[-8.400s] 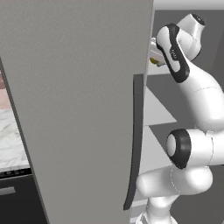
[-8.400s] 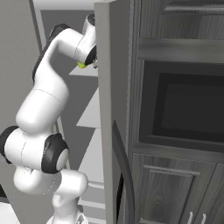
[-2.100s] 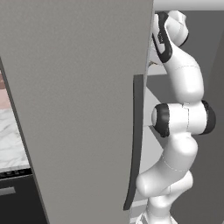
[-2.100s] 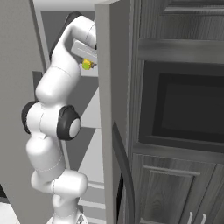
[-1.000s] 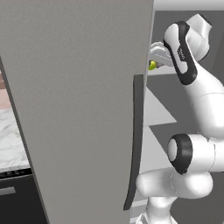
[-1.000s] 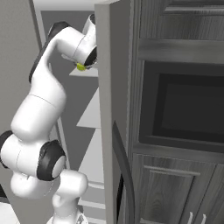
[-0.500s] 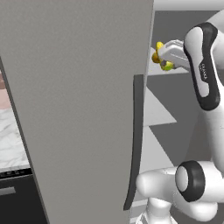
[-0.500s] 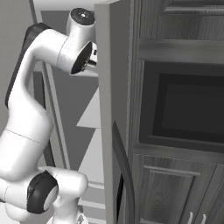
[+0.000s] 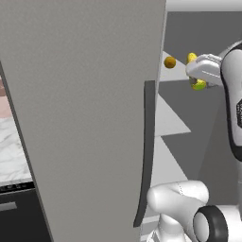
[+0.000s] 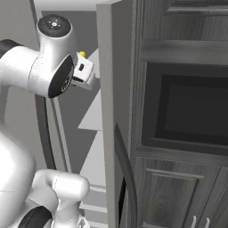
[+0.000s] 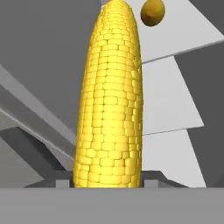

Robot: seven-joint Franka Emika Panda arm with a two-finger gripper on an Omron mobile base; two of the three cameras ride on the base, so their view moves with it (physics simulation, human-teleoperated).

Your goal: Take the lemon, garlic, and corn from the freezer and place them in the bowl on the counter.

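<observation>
The white arm rises from the base at five o'clock in the left base view, elbow bent, its gripper (image 9: 194, 72) at two o'clock, jaws clamped on the corn (image 11: 111, 100).

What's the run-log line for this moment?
gripper: shut on corn | lemon: on freezer shelf | phase: carrying corn out

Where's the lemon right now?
The lemon sits on the freezer's upper shelf, in the left base view between the door edge and the gripper holding the corn.
</observation>
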